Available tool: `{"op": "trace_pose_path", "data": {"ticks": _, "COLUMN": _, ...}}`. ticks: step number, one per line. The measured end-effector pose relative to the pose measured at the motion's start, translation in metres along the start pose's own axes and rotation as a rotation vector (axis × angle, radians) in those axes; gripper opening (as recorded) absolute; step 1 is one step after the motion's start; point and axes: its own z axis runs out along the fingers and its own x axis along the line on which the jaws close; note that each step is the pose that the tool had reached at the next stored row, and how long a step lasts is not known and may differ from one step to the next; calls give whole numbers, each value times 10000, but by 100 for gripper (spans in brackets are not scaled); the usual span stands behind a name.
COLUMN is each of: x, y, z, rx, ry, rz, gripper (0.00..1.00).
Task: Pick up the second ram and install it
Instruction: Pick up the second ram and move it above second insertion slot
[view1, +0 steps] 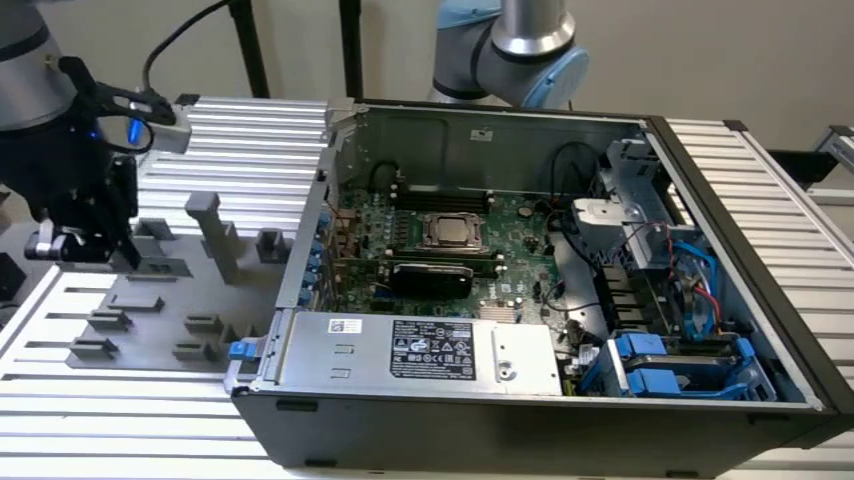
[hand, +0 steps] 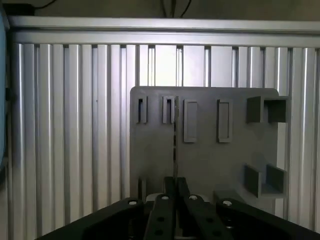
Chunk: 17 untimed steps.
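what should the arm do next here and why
Probably a move across toward the computer case. The hand looks closed on the thin edge-on second ram, well above the grey holder tray; it already looks clear of the slots.

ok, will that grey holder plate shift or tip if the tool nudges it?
Probably won't tip: the holder plate lies flat and wide on the ribbed table. It may slide, since I see no clamps. It looks like stiff plastic, likely light.
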Motion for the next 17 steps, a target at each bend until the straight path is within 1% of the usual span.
{"op": "trace_pose_path", "data": {"ticks": 2, "x": -2, "y": -44, "z": -92, "rx": -1, "ry": -4, "rz": 0, "gripper": 0}}
{"op": "trace_pose_path", "data": {"ticks": 6, "x": -8, "y": -185, "z": -257, "rx": 0, "ry": -11, "rz": -1, "gripper": 0}}
{"op": "trace_pose_path", "data": {"ticks": 17, "x": -22, "y": -664, "z": -596, "rx": 0, "ry": -63, "rz": -2, "gripper": 0}}
